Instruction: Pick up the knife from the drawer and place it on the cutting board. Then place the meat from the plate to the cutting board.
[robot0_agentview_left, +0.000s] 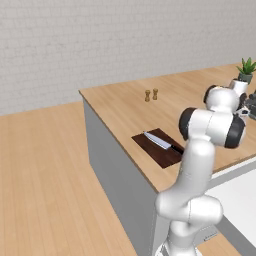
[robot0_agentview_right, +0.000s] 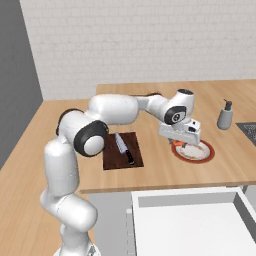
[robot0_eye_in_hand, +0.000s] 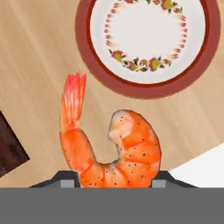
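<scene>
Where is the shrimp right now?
The shrimp is between the gripper fingers, lifted above the counter just beside the plate, seen in the hand view; the cutting board lies further off.

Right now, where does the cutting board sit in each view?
Left base view: cutting board at centre, by the wooden counter's near edge, knife on it.
Right base view: centre-left, beside the arm's elbow.
Hand view: dark corner at the left edge.
Shared landmark: the wooden counter under it.
</scene>
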